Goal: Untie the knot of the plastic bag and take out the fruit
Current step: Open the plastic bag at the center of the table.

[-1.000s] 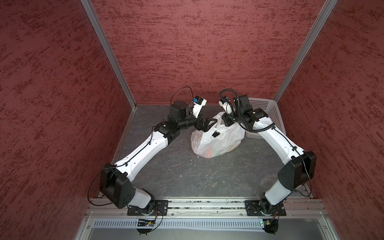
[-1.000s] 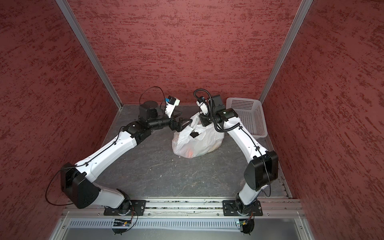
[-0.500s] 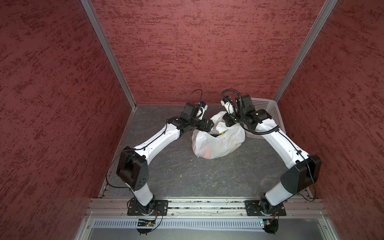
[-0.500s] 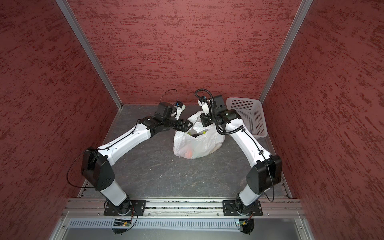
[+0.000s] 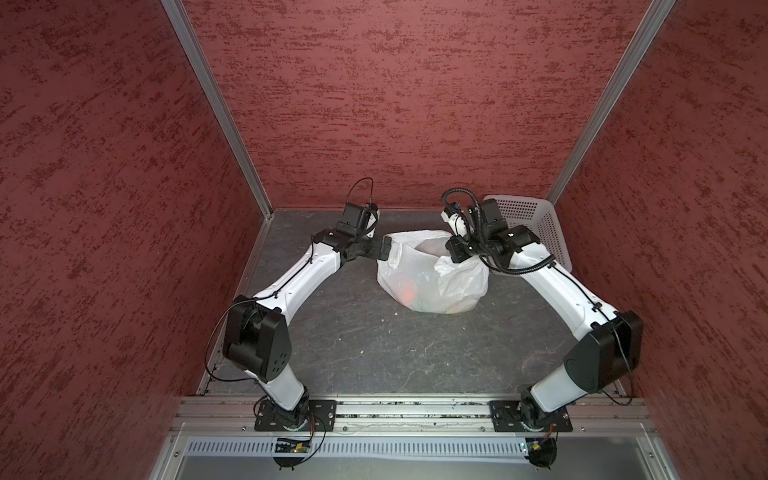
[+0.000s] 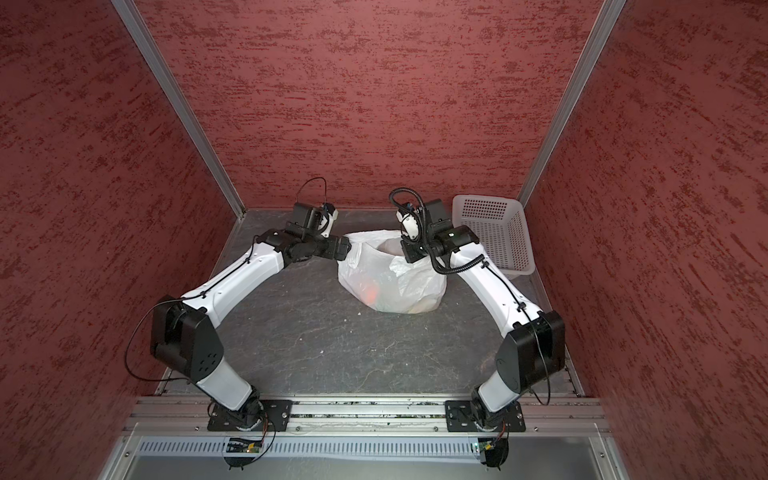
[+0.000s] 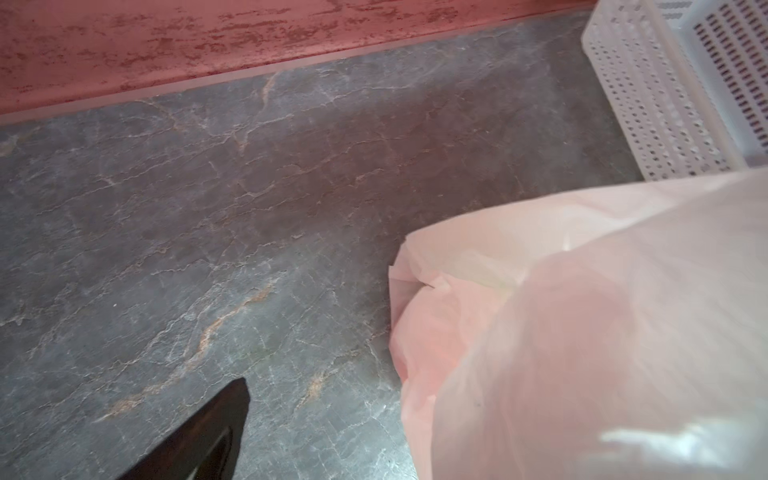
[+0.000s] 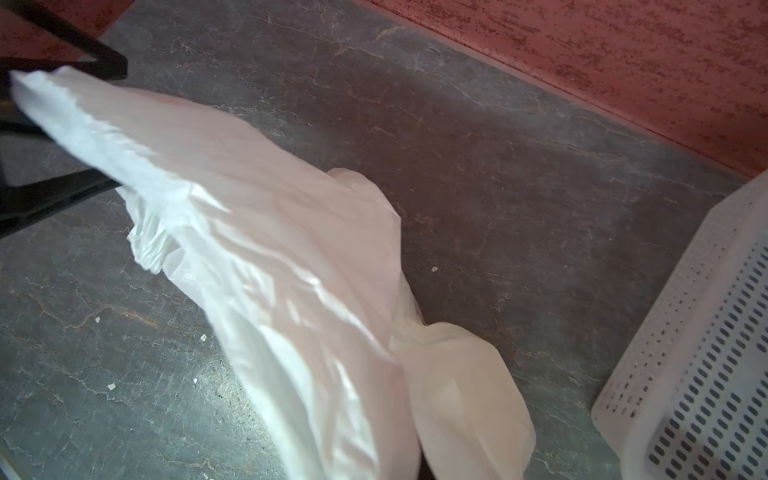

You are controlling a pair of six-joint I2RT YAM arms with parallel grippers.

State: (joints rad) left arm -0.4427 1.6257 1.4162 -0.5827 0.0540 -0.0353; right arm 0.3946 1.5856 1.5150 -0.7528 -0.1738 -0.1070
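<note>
Right hand (image 5: 456,252) clamps a rim fold of the plastic bag (image 5: 432,282), while left hand (image 5: 385,248) stands wide beside its opposite rim.

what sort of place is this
Probably a robot test booth rather than a home: the left arm and right arm are bolted to an aluminium rail, red textured wall panels enclose a stone-look tabletop, holding a plastic bag and perforated basket.

The plastic bag (image 5: 432,270) is white and see-through. A red-orange fruit (image 5: 409,293) glows through it. The basket (image 5: 536,220) is white with rows of little holes. The table (image 5: 365,336) is dark grey with thin pale cracks. The walls (image 5: 395,104) are red with darker streaks.
</note>
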